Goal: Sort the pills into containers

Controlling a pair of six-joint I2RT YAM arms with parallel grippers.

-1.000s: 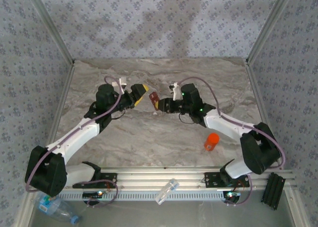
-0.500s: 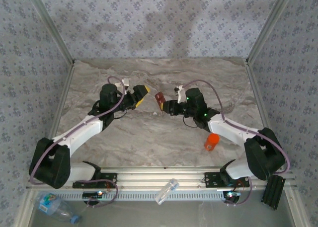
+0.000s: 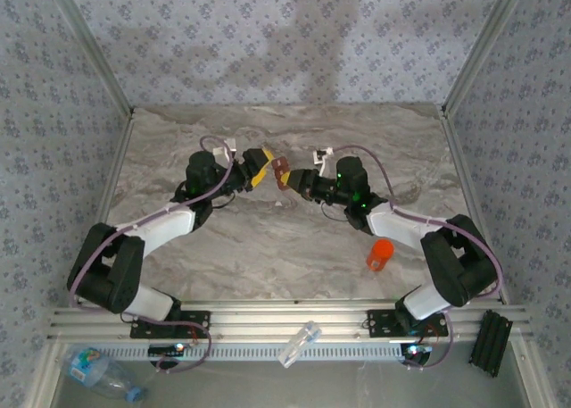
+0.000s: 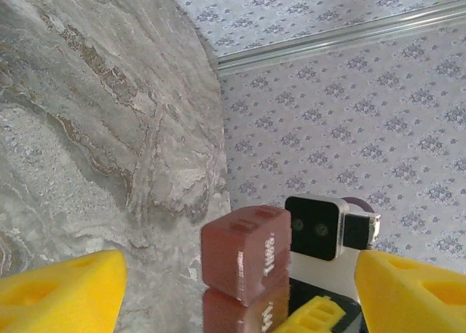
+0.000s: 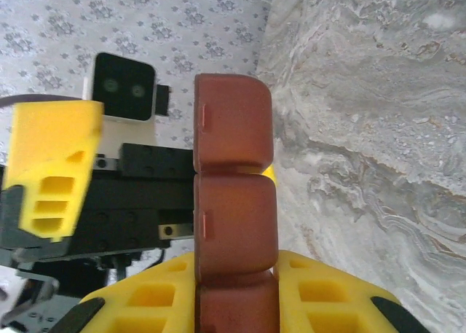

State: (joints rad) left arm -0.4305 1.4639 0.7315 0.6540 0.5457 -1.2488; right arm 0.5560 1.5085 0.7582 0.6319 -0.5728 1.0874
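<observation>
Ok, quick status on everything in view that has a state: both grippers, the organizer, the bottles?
left gripper: open, facing the organizer's free end, not gripping.
right gripper: shut on the pill organizer.
pill organizer: held above the table, visible lids shut.
orange pill bottle: loose on the table beside the right arm; cap unclear.
water bottle: lying on its side, near left corner.
clear vial: lying on the front rail.

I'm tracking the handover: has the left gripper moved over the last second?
Yes. Against the unmoved small orange-red cylindrical pill bottle, the left gripper has edged right, closing on the dark-red segmented plastic pill box.
</observation>
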